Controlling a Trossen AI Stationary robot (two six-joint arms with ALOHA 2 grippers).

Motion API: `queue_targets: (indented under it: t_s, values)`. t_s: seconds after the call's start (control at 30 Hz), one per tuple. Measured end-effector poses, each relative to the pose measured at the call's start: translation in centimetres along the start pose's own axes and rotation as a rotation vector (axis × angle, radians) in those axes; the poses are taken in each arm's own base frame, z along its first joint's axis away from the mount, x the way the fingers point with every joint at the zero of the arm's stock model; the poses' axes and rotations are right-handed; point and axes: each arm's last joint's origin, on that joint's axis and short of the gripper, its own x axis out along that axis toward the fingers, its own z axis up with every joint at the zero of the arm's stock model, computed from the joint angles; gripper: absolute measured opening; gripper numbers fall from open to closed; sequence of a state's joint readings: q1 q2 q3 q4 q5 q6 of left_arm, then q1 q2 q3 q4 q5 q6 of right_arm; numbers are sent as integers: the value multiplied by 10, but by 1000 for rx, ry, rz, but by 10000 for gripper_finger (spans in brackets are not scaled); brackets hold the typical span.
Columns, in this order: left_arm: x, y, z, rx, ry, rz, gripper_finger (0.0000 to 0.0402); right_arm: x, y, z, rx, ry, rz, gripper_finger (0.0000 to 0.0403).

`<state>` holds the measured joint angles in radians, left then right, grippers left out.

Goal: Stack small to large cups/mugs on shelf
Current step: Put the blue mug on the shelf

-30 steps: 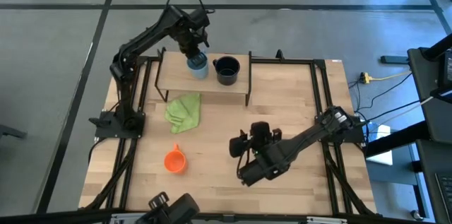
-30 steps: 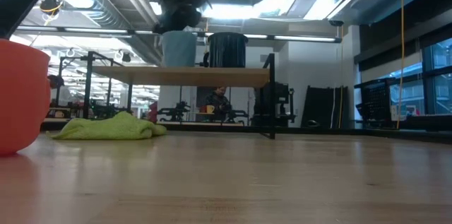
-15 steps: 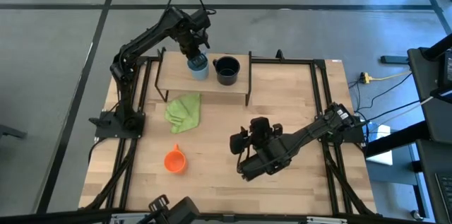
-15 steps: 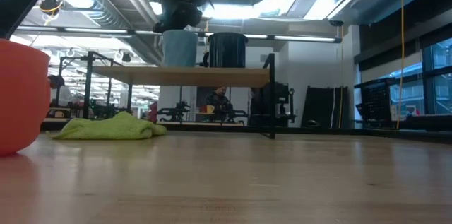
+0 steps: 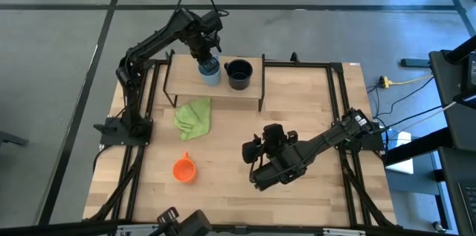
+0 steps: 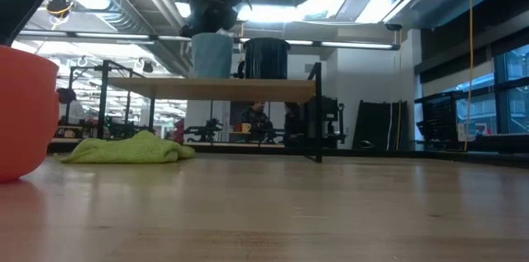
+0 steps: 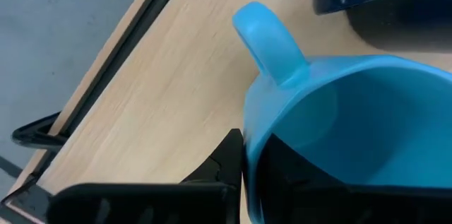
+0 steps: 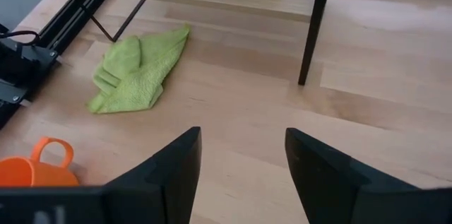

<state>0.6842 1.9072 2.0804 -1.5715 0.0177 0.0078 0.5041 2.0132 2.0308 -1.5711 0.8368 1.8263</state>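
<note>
On the shelf [image 5: 186, 87], the left pincer [image 5: 206, 59] is clamped on the rim of the light blue mug [image 5: 210, 71], which stands just beside the black mug [image 5: 238, 74]. The orange mug [image 5: 184, 169] sits on the desk [image 5: 312, 117] near a green cloth [image 5: 193, 118]. Over the desk's middle, the right pincer [image 8: 240, 167] hangs with fingers apart.

Your overhead's evenly lit, soft shadows; low view gets ceiling-light [image 6: 273, 14] glare, and the near orange mug [image 6: 25, 113] is blurry.
</note>
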Motion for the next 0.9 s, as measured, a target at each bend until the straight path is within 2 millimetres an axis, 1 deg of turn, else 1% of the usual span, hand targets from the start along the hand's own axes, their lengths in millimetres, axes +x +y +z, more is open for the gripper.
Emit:
queue_targets:
  t_s: [0.27,0.67,0.77,0.9]
  values:
    - [0,0,0,-6,-2,-4,51,0,0,0,-19,0,0,207]
    - [-1,0,0,-6,-2,-4,49,0,0,0,-28,0,-1,207]
    - [-4,0,-2,-6,-12,2,49,1,0,0,-28,2,-4,207]
    - [-15,-1,-8,7,-41,28,50,4,0,2,-46,23,-15,207]
